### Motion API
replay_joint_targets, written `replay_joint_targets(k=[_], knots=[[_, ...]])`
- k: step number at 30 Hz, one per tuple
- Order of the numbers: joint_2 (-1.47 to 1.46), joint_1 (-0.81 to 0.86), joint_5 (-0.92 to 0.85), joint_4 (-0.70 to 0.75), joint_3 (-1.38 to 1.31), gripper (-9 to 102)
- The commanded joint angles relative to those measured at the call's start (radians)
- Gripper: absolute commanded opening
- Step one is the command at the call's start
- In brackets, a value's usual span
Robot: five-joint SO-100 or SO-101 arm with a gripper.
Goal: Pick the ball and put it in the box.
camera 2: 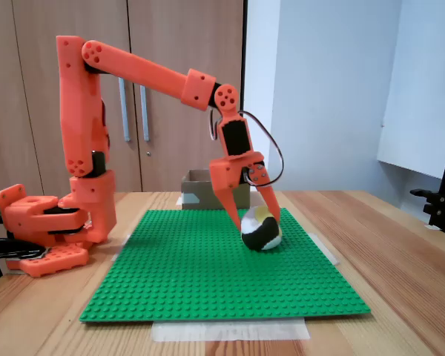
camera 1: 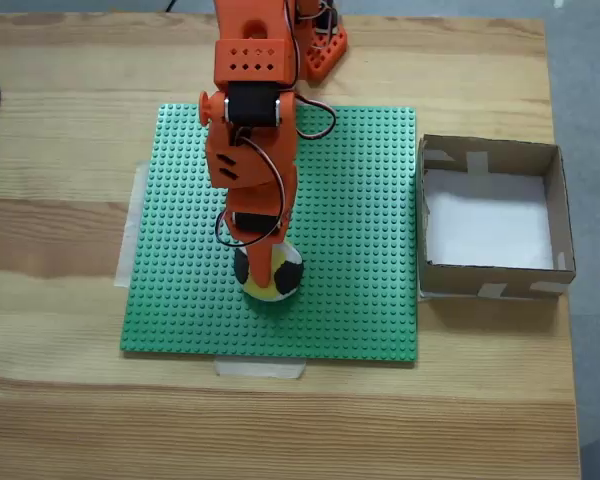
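The ball (camera 1: 276, 276), with white, yellow and black patches, rests on the green studded baseplate (camera 1: 360, 200) near its front middle. My orange gripper (camera 1: 263, 265) reaches down from above and straddles it. In the side fixed view the ball (camera 2: 262, 231) sits between the two fingers (camera 2: 233, 206) of the gripper (camera 2: 256, 222), which stand at its left and right sides, not yet closed on it. The ball's underside touches the plate. The brown cardboard box (camera 1: 491, 160) with a white bottom stands off the plate's right edge; the box (camera 2: 196, 189) shows behind the arm.
The baseplate (camera 2: 208, 274) is taped to a wooden table (camera 1: 70, 140). The arm's base (camera 2: 44, 230) stands at the plate's far edge. A black stand (camera 2: 441, 200) rises beyond the table's right side. Cupboard doors stand behind.
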Motion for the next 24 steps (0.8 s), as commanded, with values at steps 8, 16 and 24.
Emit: replay_joint_targets(k=[8,16,24], knots=[[0.021,-0.002,-0.005,-0.026,-0.008,23],[0.04,0.008,-0.015,-0.052,-0.009,6],[0.097,0.009,0.005,-0.038,-0.009,-1]])
